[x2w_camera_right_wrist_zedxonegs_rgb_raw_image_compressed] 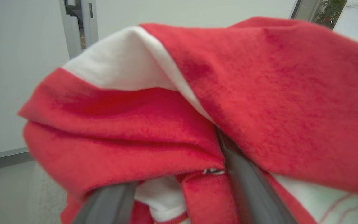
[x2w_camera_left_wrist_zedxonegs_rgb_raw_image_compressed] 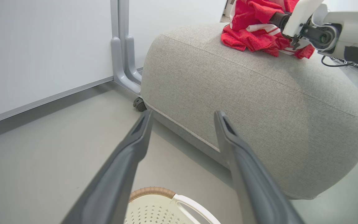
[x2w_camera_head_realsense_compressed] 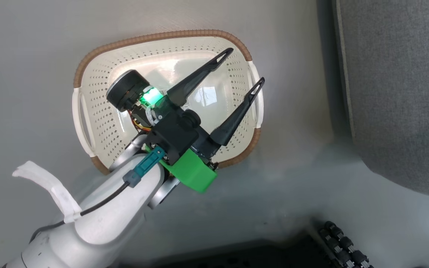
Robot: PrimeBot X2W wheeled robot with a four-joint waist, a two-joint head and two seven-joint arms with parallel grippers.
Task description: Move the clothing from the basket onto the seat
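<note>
Clothing (x2w_camera_right_wrist_zedxonegs_rgb_raw_image_compressed: 179, 102) drapes over the right tool (x2w_camera_right_wrist_zedxonegs_rgb_raw_image_compressed: 174, 183), hiding its spread fingers' tips.

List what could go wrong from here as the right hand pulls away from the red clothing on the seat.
1. Snag: the red clothing drapes over the right hand's spread fingers, so pulling back may drag it off the grey seat.
2. Bump: the left hand hangs open over the empty basket; lowering it could knock the rim.
</note>
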